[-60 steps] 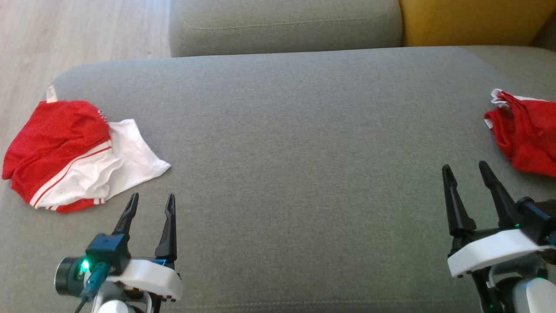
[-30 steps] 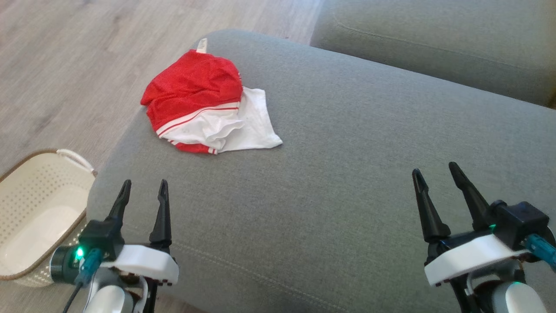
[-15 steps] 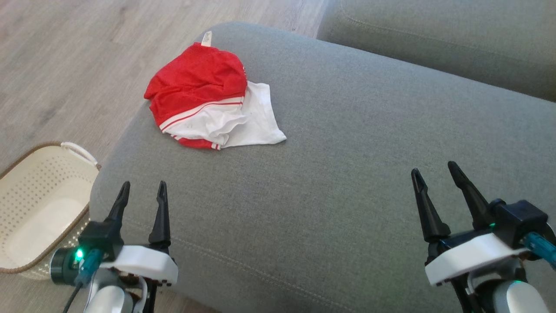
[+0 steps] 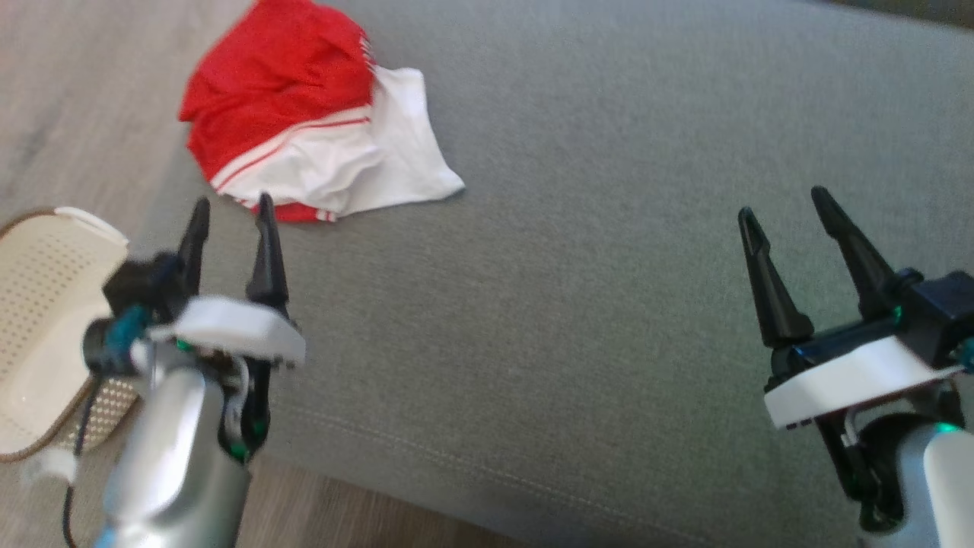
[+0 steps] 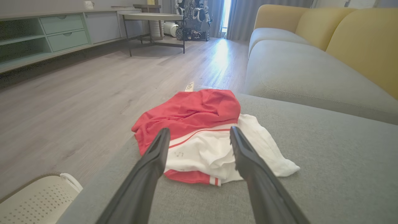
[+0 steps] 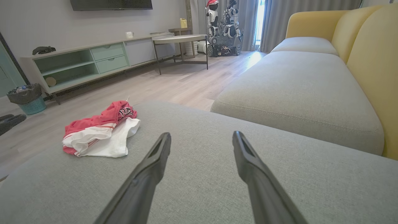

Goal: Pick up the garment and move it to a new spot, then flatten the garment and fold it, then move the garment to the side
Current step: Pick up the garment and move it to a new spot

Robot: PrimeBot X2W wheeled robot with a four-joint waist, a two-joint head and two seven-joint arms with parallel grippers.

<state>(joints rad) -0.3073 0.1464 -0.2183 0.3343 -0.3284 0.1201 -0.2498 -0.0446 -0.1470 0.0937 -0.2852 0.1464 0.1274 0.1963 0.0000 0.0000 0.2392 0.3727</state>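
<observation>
Garment: one red and white piece, crumpled, lying on the grey sofa cushion at its far left, close to the cushion's left edge. The red part lies to the far left. The white part, with thin red stripes, spreads to the near right and ends in a loose white corner. In the left wrist view a small pale label sticks up at the garment's far edge.

Left claw: released, both fingers spread, nothing between them. It stands just near of the garment's near hem, fingers pointing far toward it. In the left wrist view the two fingers frame the white part. Whether the tips touch the cloth cannot be told. The arm is blurred in the head view.

Right claw: released, fingers spread and empty, over bare cushion at the near right, well apart from the garment.

Surroundings: a cream perforated basket stands on the wooden floor just left of the cushion's near left corner. A second grey seat cushion lies beyond, with a yellow backrest to its right.
</observation>
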